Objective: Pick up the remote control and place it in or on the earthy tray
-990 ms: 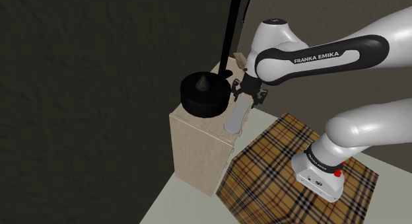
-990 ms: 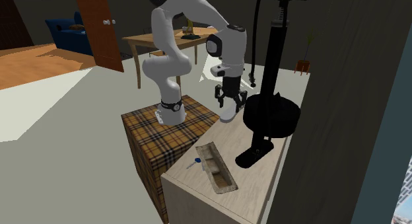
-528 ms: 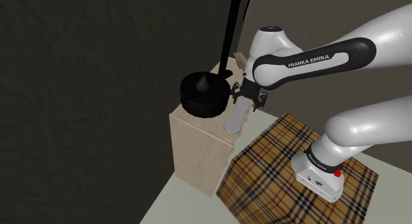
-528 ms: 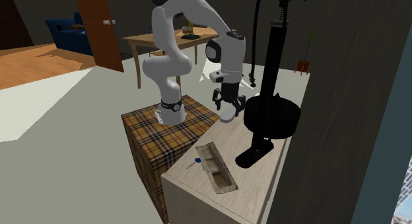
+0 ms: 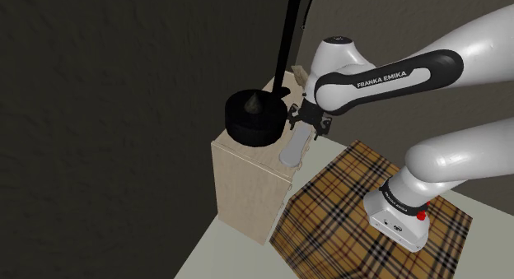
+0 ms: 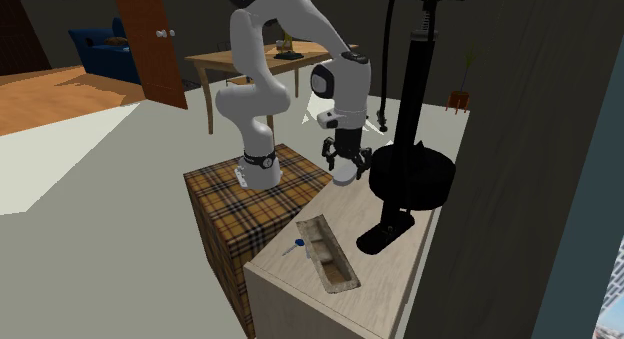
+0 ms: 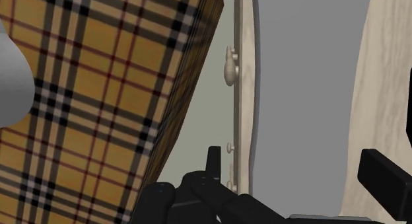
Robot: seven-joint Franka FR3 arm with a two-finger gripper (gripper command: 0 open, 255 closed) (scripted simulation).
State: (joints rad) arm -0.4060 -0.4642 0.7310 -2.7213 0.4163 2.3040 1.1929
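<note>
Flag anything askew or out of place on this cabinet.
The grey remote control lies right at the cabinet top's edge, though not jutting over it, beneath the open gripper. Nothing looks spilled or damaged.

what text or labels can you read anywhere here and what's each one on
"FRANKA EMIKA": white letters on the dark band of the arm's forearm, shoulder view.
Small marks on the arm's base: too small to read.
No lettering can be made out on the grey remote control or the tray.
</note>
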